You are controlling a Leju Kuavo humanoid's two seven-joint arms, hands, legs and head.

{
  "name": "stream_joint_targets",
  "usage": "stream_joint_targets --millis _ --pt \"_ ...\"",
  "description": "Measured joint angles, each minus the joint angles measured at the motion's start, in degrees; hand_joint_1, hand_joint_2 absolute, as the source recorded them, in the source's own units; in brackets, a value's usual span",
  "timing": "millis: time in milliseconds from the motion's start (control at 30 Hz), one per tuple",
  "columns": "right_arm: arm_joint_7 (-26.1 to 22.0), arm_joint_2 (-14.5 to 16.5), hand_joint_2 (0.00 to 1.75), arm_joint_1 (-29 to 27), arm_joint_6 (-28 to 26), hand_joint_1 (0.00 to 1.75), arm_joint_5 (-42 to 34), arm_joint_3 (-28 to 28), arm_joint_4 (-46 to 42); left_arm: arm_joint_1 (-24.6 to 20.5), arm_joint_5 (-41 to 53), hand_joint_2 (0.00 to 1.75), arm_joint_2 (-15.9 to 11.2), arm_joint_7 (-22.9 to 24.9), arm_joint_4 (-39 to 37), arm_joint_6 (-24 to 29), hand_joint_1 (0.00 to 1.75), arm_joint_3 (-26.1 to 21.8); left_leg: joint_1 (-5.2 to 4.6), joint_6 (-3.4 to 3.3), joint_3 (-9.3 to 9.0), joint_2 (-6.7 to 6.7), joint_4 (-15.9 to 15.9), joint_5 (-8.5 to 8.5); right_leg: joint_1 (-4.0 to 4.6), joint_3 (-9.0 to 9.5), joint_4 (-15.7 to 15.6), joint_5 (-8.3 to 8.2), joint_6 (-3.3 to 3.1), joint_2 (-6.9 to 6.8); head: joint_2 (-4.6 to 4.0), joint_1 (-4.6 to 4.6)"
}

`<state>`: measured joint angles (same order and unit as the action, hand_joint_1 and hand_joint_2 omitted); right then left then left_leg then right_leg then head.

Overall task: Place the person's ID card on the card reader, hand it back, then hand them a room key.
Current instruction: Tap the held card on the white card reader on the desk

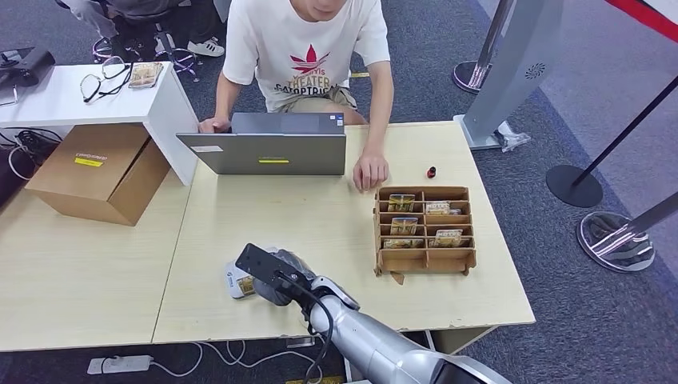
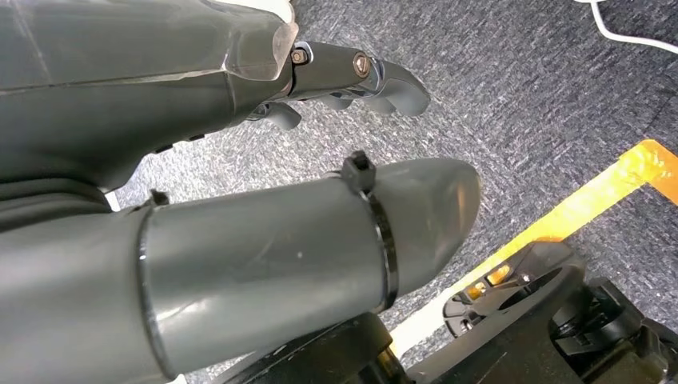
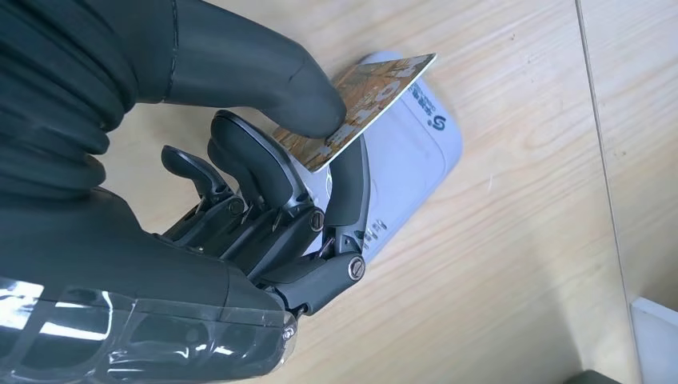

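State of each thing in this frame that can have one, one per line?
ID card: pinched in the right hand, tilted over the card reader.
Left hand: empty, hanging over the floor.
Laptop: open, facing the person.
Card organizer: several slots hold cards.

Wooden table (image 1: 320,240): laptop (image 1: 268,144), card organizer (image 1: 424,230)

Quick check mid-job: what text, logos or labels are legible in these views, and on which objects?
"THEATER": person's white T-shirt, under a red leaf logo; other shirt lines blurred.
"S"-like mark plus small print: white card reader, unreadable.
ID card in the right hand: pattern, no readable text.
Yellow labels on cardboard box and laptop: too small.
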<state>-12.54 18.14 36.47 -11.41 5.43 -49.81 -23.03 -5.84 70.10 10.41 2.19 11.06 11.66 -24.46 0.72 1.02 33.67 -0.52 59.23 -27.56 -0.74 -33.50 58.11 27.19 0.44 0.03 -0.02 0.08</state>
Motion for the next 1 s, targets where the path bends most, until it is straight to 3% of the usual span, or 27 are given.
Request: stream_joint_targets --millis 1000 --pt "-3.78 0.0 1.75 1.35 -1.09 1.75 -2.48 -1.79 1.26 -0.17 -0.02 0.0 -0.11 0.21 0.0 -0.91 0.0 1.14 0.0 0.0 0.0 0.0 0.0 0.0 0.0 0.0 0.0 0.0 0.0 0.0 0.0 0.01"
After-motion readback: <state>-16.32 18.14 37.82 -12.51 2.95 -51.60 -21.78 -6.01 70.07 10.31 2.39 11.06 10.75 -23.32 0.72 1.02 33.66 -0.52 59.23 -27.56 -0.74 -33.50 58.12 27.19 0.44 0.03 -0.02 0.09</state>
